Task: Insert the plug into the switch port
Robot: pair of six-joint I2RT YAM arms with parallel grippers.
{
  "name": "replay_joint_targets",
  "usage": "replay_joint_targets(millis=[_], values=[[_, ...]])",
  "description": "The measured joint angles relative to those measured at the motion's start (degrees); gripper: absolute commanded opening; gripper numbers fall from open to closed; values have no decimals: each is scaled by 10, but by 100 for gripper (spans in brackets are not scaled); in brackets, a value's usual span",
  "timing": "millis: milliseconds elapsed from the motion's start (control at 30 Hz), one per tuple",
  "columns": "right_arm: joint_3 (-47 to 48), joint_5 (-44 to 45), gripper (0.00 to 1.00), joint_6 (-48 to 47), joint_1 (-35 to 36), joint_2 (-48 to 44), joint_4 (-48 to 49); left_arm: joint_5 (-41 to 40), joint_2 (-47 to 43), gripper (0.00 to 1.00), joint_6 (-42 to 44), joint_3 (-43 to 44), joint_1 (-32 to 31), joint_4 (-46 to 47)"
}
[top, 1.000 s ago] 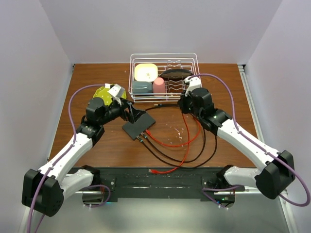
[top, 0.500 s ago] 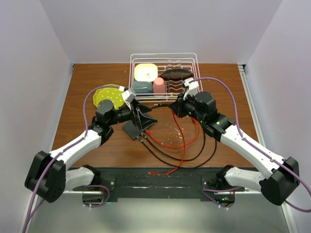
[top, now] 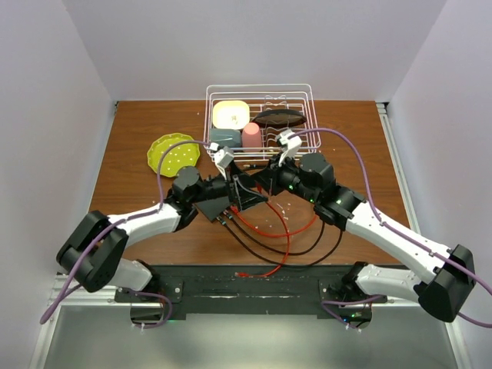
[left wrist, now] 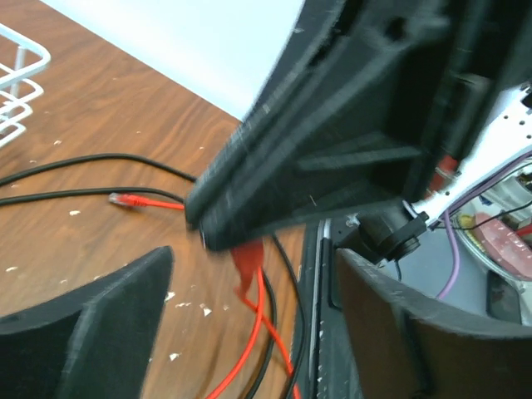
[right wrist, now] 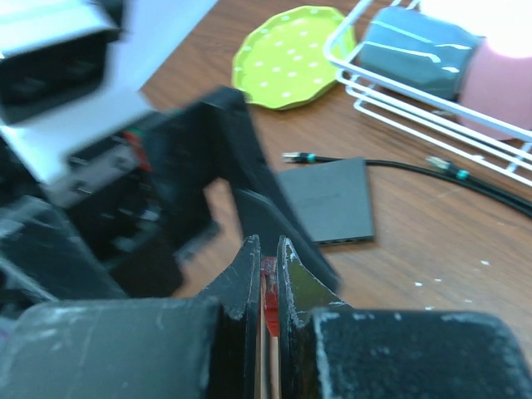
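One red plug [right wrist: 268,301], pinched in my right tool [right wrist: 268,246].
My left tool [left wrist: 253,264] gapes wide, empty, facing it; the switch [right wrist: 329,199] lies flat on the worktop [right wrist: 424,249] just beside both.

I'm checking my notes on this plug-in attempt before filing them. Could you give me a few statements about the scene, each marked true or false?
1. The right gripper has its jaws shut on a red plug. True.
2. The left gripper is clamped on the switch. False: its jaws stand open, and the switch lies flat on the table, ungripped.
3. The green plate sits in the dish rack. False: it lies on the table, left of the rack.
4. A pink cup stands beside a blue-grey cup in the rack. True.
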Motion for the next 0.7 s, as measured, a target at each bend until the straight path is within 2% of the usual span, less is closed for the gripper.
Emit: replay_joint_targets(millis=[100, 133, 167, 200, 267, 300, 400, 433, 500, 533, 700], values=[[0, 0, 0, 8, 13, 0, 2, -20, 17, 46, -16, -1, -17, 26], [0, -1, 0, 10, 15, 0, 3, -26, 21, 16, -22, -3, -20, 40], [0, -1, 0, 12, 17, 0, 5, -30, 25, 5, -28, -5, -22, 52], [0, -1, 2, 14, 18, 0, 6, -34, 28, 0, -35, -6, -23, 61], [1, -1, 20, 15, 18, 0, 9, -41, 29, 0, -41, -7, -23, 70], [2, 0, 39, 15, 18, 0, 10, -45, 28, 0, -43, -9, -23, 73], [1, 11, 63, 15, 19, -8, 5, -64, 11, 0, -38, -16, -26, 57], [-3, 17, 74, 15, 18, -19, 3, -76, -2, 0, -32, -16, -26, 37], [-16, 24, 80, 12, 17, -50, -1, -113, -35, 0, -19, -16, -26, -4], [-23, 25, 87, 8, 18, -69, -3, -134, -54, 0, -13, -16, -26, -28], [-71, 22, 93, -2, 21, -135, 2, -237, -134, 0, -6, -13, -21, -121]])
